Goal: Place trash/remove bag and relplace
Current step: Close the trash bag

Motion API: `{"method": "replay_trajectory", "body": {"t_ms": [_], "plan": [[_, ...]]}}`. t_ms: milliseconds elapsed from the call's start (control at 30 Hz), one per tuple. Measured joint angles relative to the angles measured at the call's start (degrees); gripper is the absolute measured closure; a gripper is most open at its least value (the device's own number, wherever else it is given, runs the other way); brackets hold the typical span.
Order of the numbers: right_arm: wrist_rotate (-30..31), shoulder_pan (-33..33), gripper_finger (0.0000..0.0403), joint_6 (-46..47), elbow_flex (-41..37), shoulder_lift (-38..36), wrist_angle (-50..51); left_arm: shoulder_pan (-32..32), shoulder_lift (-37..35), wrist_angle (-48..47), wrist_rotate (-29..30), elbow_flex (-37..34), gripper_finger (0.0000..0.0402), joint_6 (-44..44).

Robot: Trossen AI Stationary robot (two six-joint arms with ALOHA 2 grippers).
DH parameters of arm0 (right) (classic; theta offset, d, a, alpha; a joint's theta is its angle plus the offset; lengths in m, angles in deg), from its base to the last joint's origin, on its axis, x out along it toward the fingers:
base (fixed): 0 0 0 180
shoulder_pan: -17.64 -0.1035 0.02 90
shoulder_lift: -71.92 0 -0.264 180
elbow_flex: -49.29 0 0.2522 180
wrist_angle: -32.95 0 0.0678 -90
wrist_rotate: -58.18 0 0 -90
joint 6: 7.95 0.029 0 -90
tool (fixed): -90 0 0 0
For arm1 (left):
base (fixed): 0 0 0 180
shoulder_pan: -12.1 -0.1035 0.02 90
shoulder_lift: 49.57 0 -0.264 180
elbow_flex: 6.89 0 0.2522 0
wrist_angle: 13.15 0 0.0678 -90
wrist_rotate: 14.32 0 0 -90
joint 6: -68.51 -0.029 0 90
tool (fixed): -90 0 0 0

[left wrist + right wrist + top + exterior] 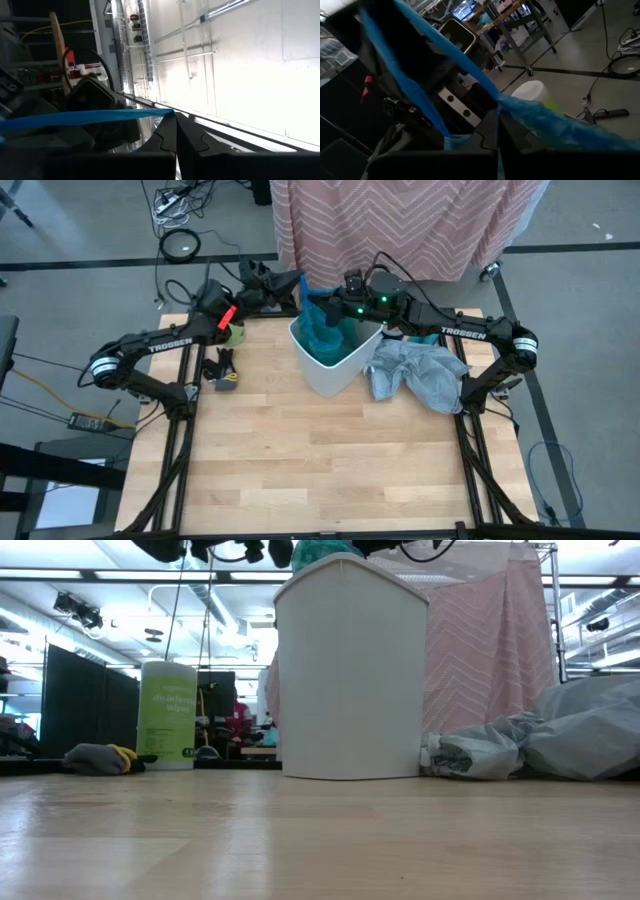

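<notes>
Cut off by the low view's top edge: both arms and the bunched top of the teal bag [322,550] above the white bin [350,670]. Hidden inside that bin: the bag's lower part and any contents, unreadable from above too. Partly covered from overhead by the two wrists: the bag's stretched edge [322,315]. Too small to identify: the dark and yellow item [222,370] on the surface near the left arm, and the print on the green canister [167,712]. Blurred in the left wrist view: the dark shapes behind the taut blue strip [85,118]. Cut off by the low view's right edge: the grey plastic bag [560,740].
</notes>
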Motion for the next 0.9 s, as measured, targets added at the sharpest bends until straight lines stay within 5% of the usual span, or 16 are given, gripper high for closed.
{"method": "replay_trajectory", "body": {"t_ms": [400, 900], "plan": [[0.2, 0.0, 0.0403, -0.4, 0.0, 0.0, 0.5, 3.2, 6.9, -0.2, -4.5, 9.8, 0.0400, 0.1], [0.1, 0.0, 0.0403, -1.4, 0.0, 0.1, 4.5, 0.8, 7.5, 4.1, -5.7, 10.9, 0.0400, 4.2]]}}
